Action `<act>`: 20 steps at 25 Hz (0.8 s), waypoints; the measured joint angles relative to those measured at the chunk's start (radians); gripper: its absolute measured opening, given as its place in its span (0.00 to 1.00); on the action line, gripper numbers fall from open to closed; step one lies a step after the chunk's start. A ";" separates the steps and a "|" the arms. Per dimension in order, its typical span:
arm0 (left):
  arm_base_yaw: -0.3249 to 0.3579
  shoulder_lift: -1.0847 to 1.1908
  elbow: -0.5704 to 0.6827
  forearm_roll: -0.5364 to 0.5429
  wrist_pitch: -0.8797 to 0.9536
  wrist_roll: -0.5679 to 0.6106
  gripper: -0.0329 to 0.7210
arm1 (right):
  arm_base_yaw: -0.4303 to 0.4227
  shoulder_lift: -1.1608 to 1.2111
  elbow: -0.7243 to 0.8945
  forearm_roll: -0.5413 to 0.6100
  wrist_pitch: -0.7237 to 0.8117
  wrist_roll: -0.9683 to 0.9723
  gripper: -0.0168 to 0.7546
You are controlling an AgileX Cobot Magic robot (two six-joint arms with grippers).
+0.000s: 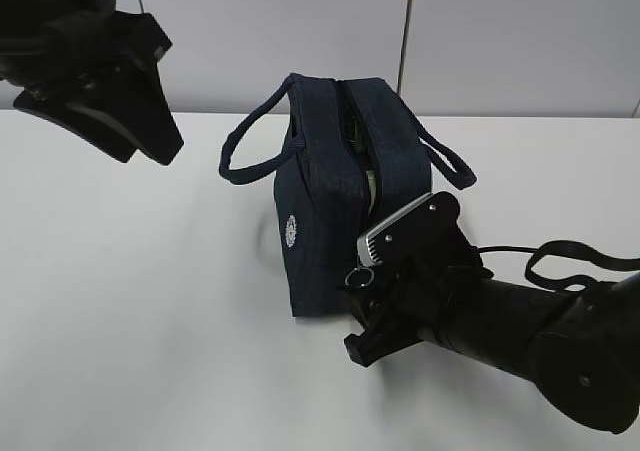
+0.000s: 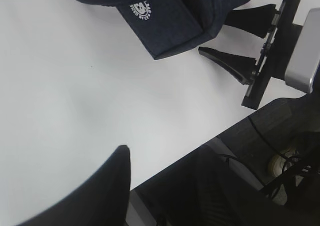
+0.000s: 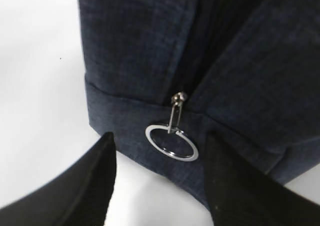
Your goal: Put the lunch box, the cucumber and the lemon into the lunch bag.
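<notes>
A: Where's the right gripper (image 3: 160, 186)?

B: At the bag's (image 1: 335, 171) near end, low, fingers spread. In the wrist view the ring pull (image 3: 171, 142) hangs in the gap between them, touching neither.

A: So nothing is held?

B: Nothing. The ring lies against the fabric at the foot of the zip, and the zip is open above it.

A: And the left gripper (image 1: 150, 141)?

B: Raised at the far left, well away from the bag. It's part open; its wrist view shows both dark fingers.

A: The box, cucumber, lemon?

B: None lies on the table (image 1: 130, 301). Something pale shows through the bag's opening, too little to name, so I'd guess the packing is done.

A: Then the step is the zip?

B: Likely. Close squarely on the ring, not the fabric beneath. Pull along the zip's line; the bag is light and nothing holds it, so a crooked pull could drag or tip it.
</notes>
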 joint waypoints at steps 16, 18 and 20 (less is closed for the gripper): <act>0.000 0.000 0.000 -0.002 0.000 0.000 0.44 | 0.001 0.001 -0.010 -0.008 0.030 0.004 0.57; 0.000 0.000 0.000 -0.004 0.000 0.000 0.44 | 0.001 0.001 -0.010 -0.025 0.033 0.018 0.57; 0.000 0.000 0.000 -0.004 0.000 0.000 0.44 | 0.001 0.001 -0.010 -0.051 0.033 0.038 0.57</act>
